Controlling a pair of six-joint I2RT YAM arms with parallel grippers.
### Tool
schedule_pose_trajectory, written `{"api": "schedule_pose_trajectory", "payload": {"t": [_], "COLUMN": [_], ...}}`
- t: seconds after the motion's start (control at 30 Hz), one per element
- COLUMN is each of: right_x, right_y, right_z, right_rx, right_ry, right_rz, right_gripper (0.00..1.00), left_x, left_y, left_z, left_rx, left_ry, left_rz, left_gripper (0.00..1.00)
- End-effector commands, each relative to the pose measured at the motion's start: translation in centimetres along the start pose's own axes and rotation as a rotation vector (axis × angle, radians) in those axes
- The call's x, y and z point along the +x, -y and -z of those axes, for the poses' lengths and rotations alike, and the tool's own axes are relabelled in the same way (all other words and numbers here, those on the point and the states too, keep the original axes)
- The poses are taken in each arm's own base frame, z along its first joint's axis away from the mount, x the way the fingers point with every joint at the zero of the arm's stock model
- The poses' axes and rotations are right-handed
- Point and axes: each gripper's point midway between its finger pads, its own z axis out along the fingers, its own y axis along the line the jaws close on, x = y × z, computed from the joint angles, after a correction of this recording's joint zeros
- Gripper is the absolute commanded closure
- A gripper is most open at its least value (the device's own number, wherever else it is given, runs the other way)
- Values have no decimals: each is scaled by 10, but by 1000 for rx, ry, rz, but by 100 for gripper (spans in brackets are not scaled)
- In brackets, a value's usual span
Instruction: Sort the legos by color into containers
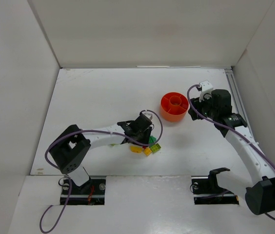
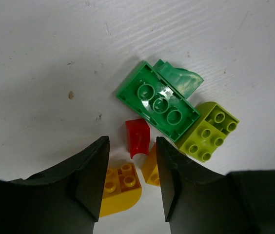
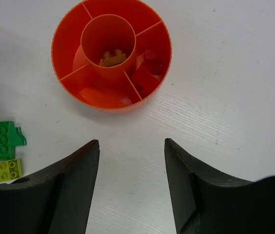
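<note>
Step in hand: pick from pile. Left gripper (image 2: 131,144) narrowly parted, empty, red brick (image 2: 137,136) at its 12 o'clock. Loose legos (image 1: 147,147) at 7 o'clock of orange dish (image 1: 166,109). Right gripper (image 3: 131,144) parted, empty. Next, probably: lower, pinch red brick alone

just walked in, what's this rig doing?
Two arms are sorting plastic bricks by colour. The left gripper, jaws open and empty, hangs over the unsorted ones: a small red piece, a green studded brick, a lime brick and yellow bricks. The right gripper, also open and empty, hovers beside the round orange compartmented dish, which holds a brown brick in its central cup and red bricks in one outer compartment.
</note>
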Motion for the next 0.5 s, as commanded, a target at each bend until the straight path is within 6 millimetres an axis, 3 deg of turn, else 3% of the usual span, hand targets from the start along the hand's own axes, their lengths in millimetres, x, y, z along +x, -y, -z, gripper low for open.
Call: {"api": "schedule_pose_trajectory", "payload": {"t": [0.0, 0.17, 0.4, 0.47], "right_x": [-11, -9, -7, -4], "right_y": [1, 3, 5, 5], "right_z": [1, -2, -4, -3], "right_rx": [12, 20, 30, 29], "right_ry": [28, 18, 8, -1], "right_rz": [17, 16, 6, 4], "right_gripper": [39, 39, 39, 39], "left_x": [7, 11, 11, 3], "left_y": [2, 5, 5, 12], "left_z": [-5, -10, -10, -3], "left_rx": [6, 14, 13, 41], "left_ry": [-12, -25, -26, -4], "left_rz": [-21, -29, -20, -18], "left_gripper": [60, 61, 79, 80]}}
